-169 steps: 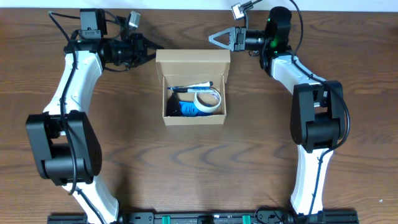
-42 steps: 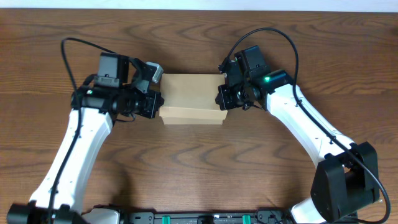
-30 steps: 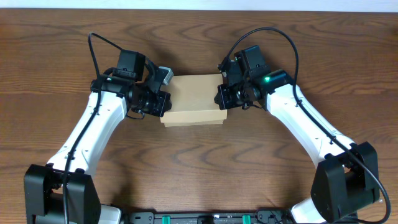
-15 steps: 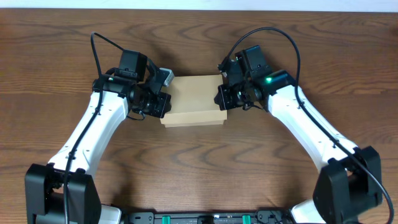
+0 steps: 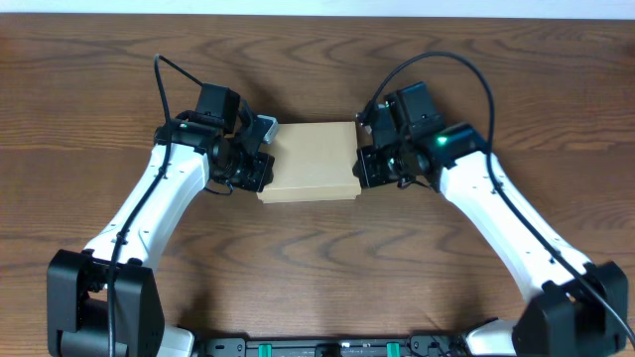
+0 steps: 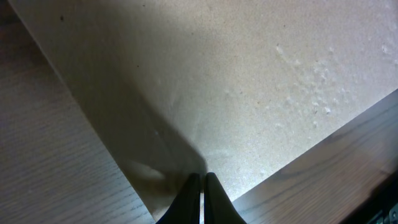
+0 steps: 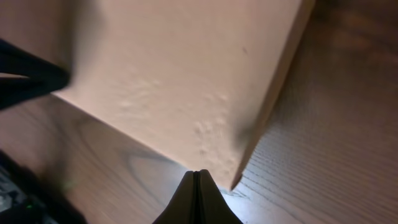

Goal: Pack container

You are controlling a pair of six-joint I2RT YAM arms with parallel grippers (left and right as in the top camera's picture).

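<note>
Now box (image 5: 313, 159) lies with flap down on table (image 5: 317, 268), between both grippers; left gripper (image 6: 200, 186) fully closed, nothing held, tips over box top near its left edge; right gripper (image 7: 196, 180) likewise closed, empty, tips just at box's right edge.

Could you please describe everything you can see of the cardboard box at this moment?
The cardboard box is plain tan kraft, rectangular, with its flap lid shut flat and faintly dimpled. It sits level on the wooden table. The shut left claw seems to touch the lid near its left edge; the shut right claw is at the right edge, contact unclear.
</note>
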